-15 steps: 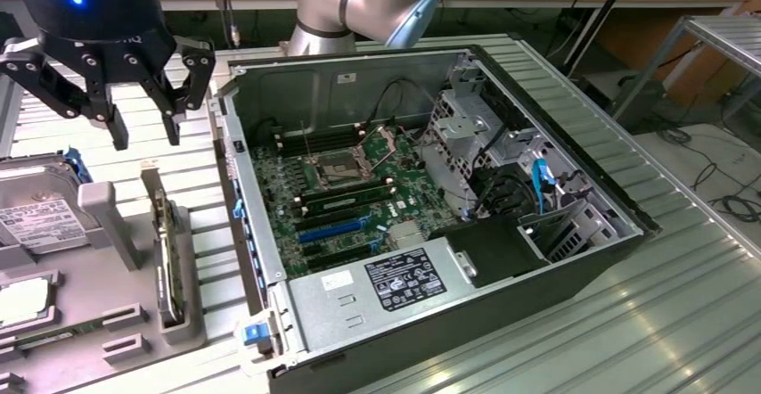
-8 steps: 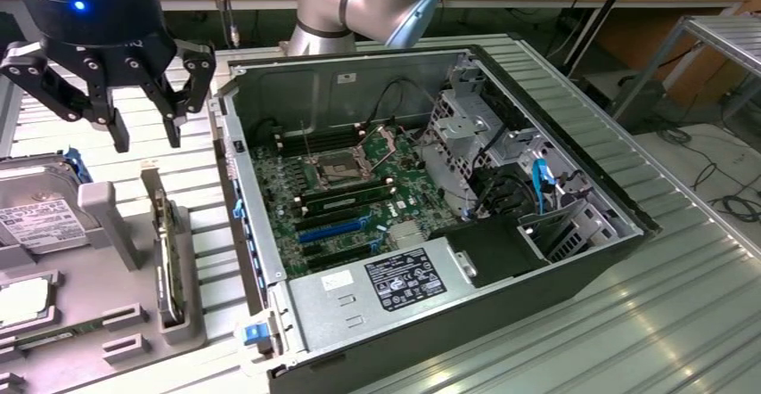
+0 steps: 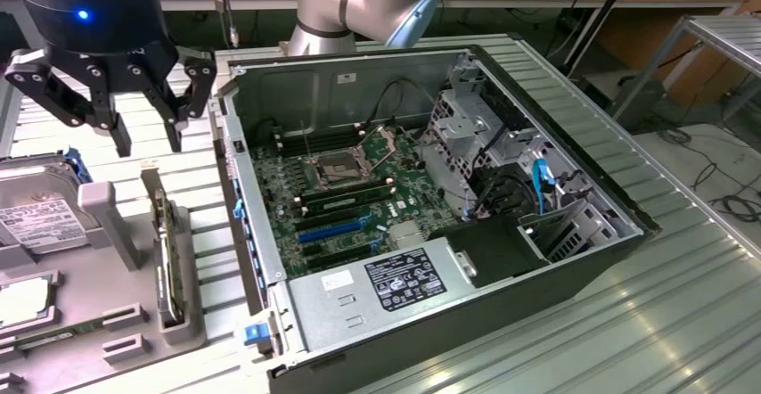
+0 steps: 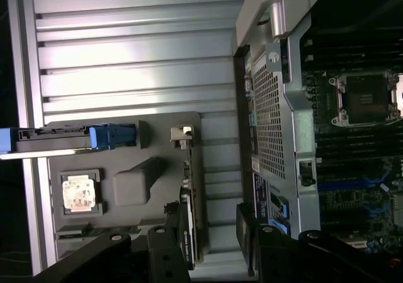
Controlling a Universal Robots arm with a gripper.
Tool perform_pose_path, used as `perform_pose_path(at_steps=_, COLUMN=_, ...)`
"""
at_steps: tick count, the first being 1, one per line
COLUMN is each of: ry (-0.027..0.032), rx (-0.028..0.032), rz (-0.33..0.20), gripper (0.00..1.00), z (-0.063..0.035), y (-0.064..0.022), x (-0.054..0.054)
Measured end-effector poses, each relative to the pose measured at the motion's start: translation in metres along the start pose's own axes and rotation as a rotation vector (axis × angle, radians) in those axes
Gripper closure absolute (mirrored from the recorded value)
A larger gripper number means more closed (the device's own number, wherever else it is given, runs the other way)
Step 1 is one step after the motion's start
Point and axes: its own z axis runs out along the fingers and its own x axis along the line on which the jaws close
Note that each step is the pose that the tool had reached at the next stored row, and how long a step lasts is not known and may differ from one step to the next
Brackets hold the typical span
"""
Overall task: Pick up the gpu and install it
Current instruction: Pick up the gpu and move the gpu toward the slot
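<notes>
The gpu [image 3: 170, 251] [image 4: 191, 201] stands upright on its long edge in a slot of the grey holder [image 3: 113, 225]. It is a slim dark card seen edge-on, with a silver bracket [image 3: 152, 191] at one end, just beside the open computer case [image 3: 264, 260].

Silver hard drive [image 3: 36, 217] in grey tray [image 4: 135, 183], processor chip [image 4: 80, 193] beside it, slatted metal table [image 3: 666, 323]

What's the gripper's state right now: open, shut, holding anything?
Gripper: fingers open, holding nothing, poised above the gpu.
</notes>
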Motion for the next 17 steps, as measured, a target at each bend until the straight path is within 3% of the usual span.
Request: perform_pose_path(at_steps=17, ry=0.0000, rx=0.0000, rz=0.000, gripper=0.52, z=0.0109, y=-0.0032, x=0.001)
